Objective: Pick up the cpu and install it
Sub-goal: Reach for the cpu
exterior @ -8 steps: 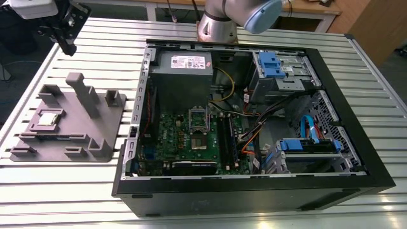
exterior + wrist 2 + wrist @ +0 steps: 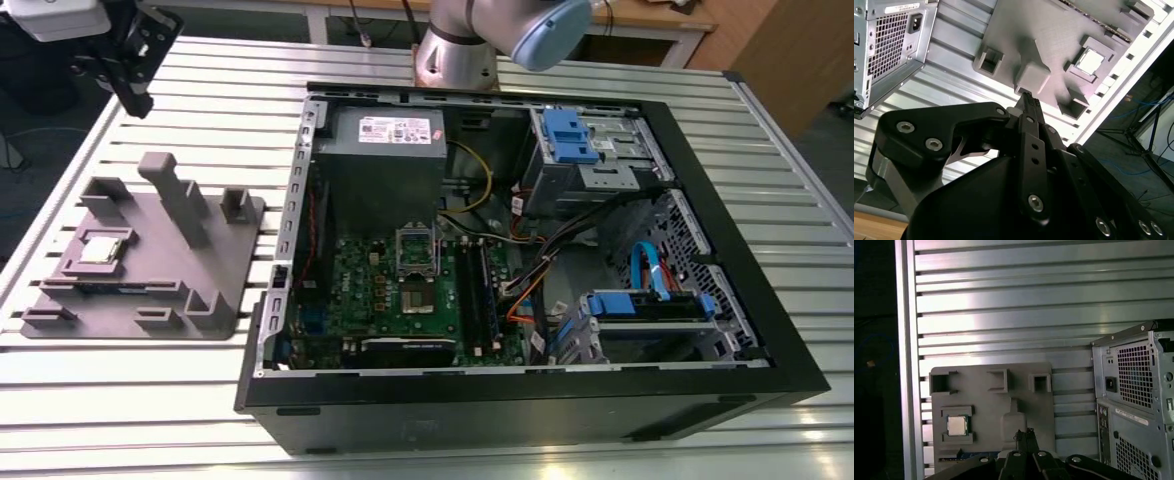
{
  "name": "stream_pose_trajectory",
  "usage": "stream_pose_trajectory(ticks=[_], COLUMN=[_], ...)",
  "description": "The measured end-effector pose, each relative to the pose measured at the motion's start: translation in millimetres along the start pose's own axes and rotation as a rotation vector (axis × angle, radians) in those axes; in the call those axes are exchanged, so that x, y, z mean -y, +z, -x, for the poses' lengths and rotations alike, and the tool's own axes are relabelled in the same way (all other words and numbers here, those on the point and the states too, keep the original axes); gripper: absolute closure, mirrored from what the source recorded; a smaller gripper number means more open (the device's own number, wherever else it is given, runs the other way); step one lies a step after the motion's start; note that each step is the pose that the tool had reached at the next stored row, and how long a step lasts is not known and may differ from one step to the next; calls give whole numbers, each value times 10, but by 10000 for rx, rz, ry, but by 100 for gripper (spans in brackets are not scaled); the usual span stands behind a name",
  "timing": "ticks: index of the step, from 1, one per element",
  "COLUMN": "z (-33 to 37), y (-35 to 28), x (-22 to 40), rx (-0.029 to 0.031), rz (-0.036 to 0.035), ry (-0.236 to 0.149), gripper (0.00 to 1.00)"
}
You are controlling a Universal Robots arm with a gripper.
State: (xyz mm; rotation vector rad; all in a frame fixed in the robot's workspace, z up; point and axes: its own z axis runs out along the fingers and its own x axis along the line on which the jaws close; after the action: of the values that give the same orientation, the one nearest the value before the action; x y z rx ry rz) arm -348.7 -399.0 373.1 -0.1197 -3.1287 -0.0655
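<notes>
The cpu (image 2: 104, 247) is a small silver square lying flat in a recess of the grey plastic fixture (image 2: 200, 280), at the exterior view's left. It also shows in both wrist views as the cpu (image 2: 1090, 61) (image 2: 957, 425), seated in its pocket. My gripper (image 2: 136, 98) hangs high above the table, beyond the fixture's far end and well apart from the chip. In both wrist views the gripper (image 2: 1026, 98) (image 2: 1024, 433) has its black fingers pressed together, shut on nothing. The motherboard's socket (image 2: 416, 250) lies inside the open computer case (image 2: 747, 330).
The fixture has upright posts (image 2: 174, 195) and raised blocks around the chip. The open case holds a power supply (image 2: 387, 130), blue drive brackets (image 2: 567, 135) and loose cables (image 2: 534, 290). A slatted metal table (image 2: 134, 400) carries everything; its edge (image 2: 904, 365) runs close beside the fixture.
</notes>
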Motion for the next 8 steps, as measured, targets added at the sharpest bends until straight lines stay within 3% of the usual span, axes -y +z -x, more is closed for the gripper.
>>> stream_pose_trajectory(ticks=[8], z=[-75], y=[9], x=[6], rx=[-1], rz=[-1], ry=[0], gripper=[89])
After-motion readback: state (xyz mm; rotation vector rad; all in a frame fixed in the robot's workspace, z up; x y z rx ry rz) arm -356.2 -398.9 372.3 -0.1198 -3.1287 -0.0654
